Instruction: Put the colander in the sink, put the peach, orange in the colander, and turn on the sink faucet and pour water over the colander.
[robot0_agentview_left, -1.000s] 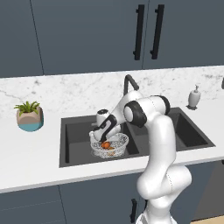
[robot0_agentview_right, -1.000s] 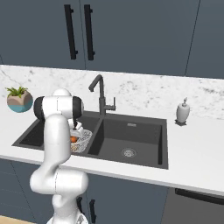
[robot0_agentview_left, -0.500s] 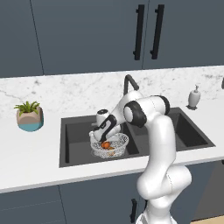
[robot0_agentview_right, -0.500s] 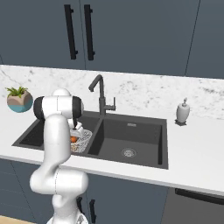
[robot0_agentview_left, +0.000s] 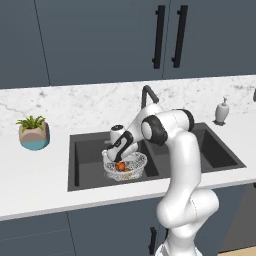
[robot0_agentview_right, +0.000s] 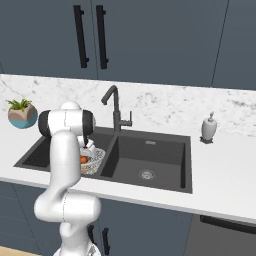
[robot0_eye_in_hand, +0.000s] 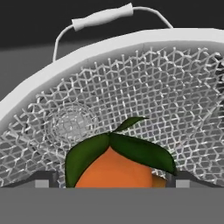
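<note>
Gripper (robot0_eye_in_hand: 112, 183) sits low inside the colander (robot0_eye_in_hand: 131, 87) in the sink (robot0_agentview_left: 85, 150), fingers spread either side of a leafy orange-coloured fruit (robot0_eye_in_hand: 116, 168); actual grip unclear.

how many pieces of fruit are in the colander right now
2: an orange-coloured fruit with green leaves, between the gripper fingertips inside the colander. Another, orange-yellow, is beside it.

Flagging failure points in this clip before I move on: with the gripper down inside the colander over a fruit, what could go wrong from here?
1. The gripper sits low in the colander, its jaws either side of a leafy orange-coloured fruit. Lifting carelessly could drag the fruit back out or tip the colander.
2. The sink faucet stands just behind the arm; a wide retreat could knock it.
</note>
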